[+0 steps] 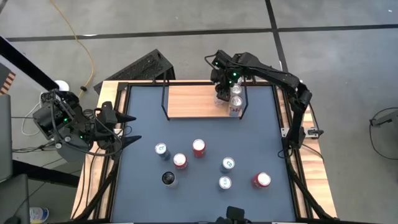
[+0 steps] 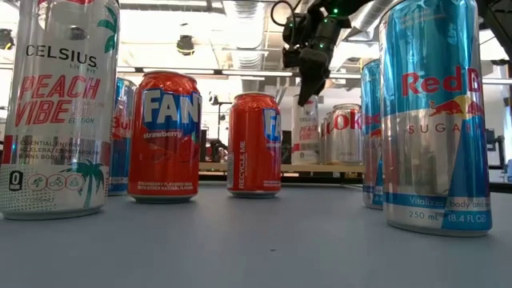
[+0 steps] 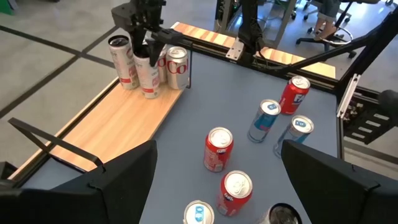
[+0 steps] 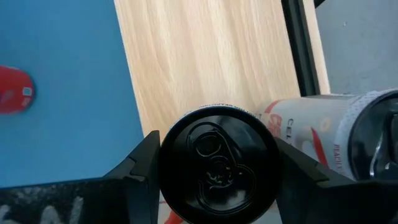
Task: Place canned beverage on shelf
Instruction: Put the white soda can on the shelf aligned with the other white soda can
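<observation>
The shelf (image 1: 193, 101), a light-wood board with black wire ends, lies at the table's far edge. My right gripper (image 4: 217, 168) hangs over its right end, shut on a canned beverage with a black top (image 4: 217, 165), silver and red in the left wrist view (image 3: 147, 74). Three more cans (image 1: 237, 91) (image 1: 235, 106) stand upright on the board beside it. I cannot tell whether the held can's base touches the board. My left gripper (image 1: 129, 127) waits open at the table's left edge, with nothing between its fingers. My right gripper pinches the can's upper side wall (image 4: 163, 163), just below the rim, between its two fingers (image 4: 140, 171). The fingers come from above, pointing steeply down, one on each side. The can stays upright under them, over the shelf's right end.
Several cans stand loose on the dark table top nearer the front, among them red ones (image 1: 199, 147) (image 1: 262, 180) and a black-topped one (image 1: 168, 178). The shelf's left half (image 1: 183, 102) is bare wood. A black wire frame (image 1: 165, 99) rises at its left end.
</observation>
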